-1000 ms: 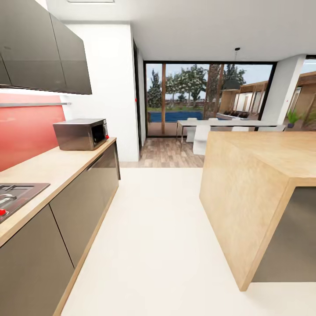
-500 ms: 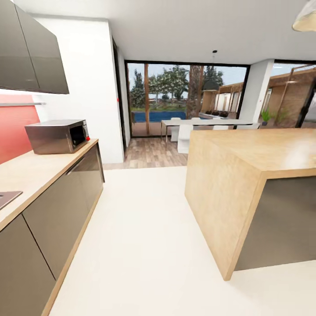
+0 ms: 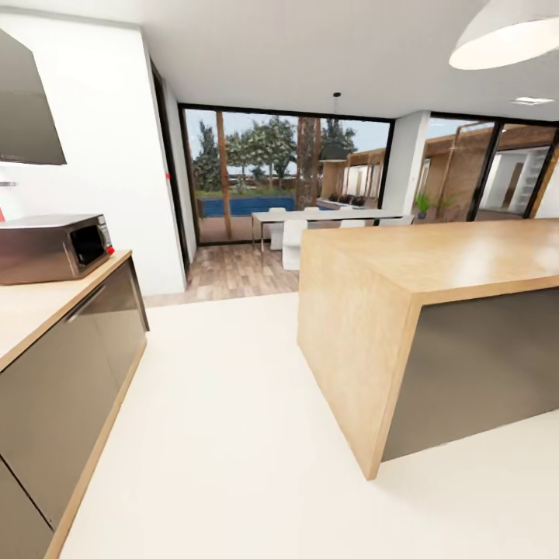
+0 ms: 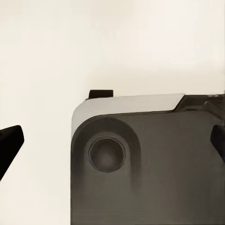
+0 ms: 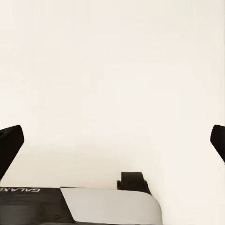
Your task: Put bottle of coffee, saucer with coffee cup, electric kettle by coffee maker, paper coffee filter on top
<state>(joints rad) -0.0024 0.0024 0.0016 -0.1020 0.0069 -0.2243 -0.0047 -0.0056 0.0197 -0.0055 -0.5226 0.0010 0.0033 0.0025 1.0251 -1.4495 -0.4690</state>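
Observation:
A stretch of the kitchen countertop (image 3: 39, 304), light beige with a wood edge over dark grey cabinets, runs along the left of the head view. The coffee maker, bottle of coffee, paper coffee filter, saucer, coffee cup and electric kettle are out of view. In the left wrist view my left gripper (image 4: 112, 140) is open, its dark fingertips (image 4: 9, 140) far apart over the robot's grey base and the pale floor. In the right wrist view my right gripper (image 5: 112, 140) is open too, with nothing between its fingertips (image 5: 9, 143) but the floor.
A steel microwave (image 3: 50, 247) stands on the countertop by the white wall. The thick light-wood island (image 3: 404, 272) fills the right side. Between them a wide aisle of white floor (image 3: 225, 404) leads to a dining table (image 3: 326, 216) and glass doors.
The camera has swung to the right, so the whole scene slid left. The hob left the picture, and more of the island and a ceiling lamp came in.

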